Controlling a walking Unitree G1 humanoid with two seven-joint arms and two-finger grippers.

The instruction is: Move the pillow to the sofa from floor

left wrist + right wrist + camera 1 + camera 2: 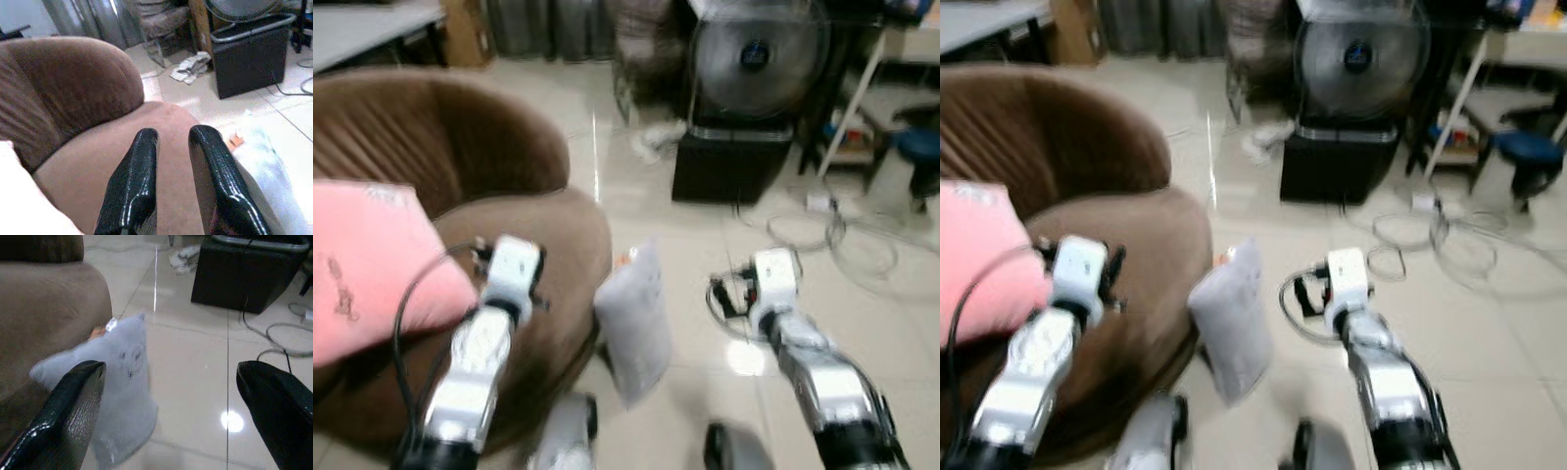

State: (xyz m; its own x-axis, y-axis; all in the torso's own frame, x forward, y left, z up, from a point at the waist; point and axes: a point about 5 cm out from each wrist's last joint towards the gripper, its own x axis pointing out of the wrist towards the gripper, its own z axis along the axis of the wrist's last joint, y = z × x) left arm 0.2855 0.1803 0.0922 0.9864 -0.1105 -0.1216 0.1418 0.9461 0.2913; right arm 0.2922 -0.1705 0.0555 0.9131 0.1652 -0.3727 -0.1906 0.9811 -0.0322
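Stood on the floor (862, 294), leaning on the brown sofa (509, 166): the grey pillow (636, 328), not yet gripped. Right hand (171, 396) spread wide before it; left hand (173, 181) nearly closed, empty, over the seat. Best to straddle the pillow's upper edge, pinch firmly, then lift clear. Pink cushion (367, 264) already on the sofa.

Pale glossy floor tiles (705, 245) reflect a bright spot of light near the front. At the far side a large round fan (759, 54) stands behind a black box (729, 162). Loose cables (842, 240) coil on the floor to the right, beside a blue stool (915, 147). A crumpled cloth (190, 67) lies left of the box.
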